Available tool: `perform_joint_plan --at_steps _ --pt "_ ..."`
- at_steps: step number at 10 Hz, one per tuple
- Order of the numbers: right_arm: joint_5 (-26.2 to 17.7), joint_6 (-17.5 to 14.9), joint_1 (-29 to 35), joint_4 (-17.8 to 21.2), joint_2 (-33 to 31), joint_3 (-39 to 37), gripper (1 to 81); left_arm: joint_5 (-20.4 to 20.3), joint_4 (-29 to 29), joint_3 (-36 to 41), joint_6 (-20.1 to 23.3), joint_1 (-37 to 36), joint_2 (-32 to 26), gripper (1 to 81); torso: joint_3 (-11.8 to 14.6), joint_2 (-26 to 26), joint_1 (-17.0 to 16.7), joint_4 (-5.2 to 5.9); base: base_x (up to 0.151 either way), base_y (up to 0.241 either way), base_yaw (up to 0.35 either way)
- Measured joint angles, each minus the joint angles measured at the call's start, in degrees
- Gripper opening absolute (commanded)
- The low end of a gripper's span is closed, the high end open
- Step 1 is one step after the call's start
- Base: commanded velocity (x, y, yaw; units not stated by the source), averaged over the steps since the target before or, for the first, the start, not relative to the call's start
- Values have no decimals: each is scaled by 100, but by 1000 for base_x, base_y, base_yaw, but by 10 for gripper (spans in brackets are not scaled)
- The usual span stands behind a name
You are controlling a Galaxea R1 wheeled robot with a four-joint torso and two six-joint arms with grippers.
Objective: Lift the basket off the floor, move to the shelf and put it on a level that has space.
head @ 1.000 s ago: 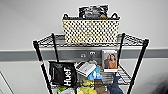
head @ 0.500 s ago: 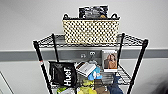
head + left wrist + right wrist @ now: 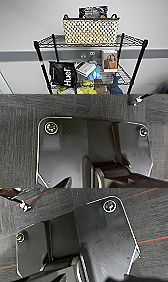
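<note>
The basket (image 3: 91,31) is seated upright on the shelf's (image 3: 140,60) top level (image 3: 131,40), where room is left above the cluttered lower tiers. Both wrist cameras are pointed down at the floor (image 3: 17,144), well below it; both grippers are open.

I see the basket (image 3: 91,31) on the top tier (image 3: 50,41) of the shelf (image 3: 139,58), about mid-width, set toward the front, near the edge. A packet (image 3: 93,12) stands in the basket, rising above its rim. On the tier below: a pouch (image 3: 63,74) at left, a box (image 3: 85,68) just right of it, a photo card (image 3: 110,60) upright at right. Under both wrists I see carpet (image 3: 17,144).
</note>
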Motion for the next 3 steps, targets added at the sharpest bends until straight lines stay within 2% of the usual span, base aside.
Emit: perform_joint_plan --at_steps 3 --pt "65 -174 -18 -2 30 -1 811 -243 44 -631 0 6 433 811 2 -2 -2 0 0 0 0"
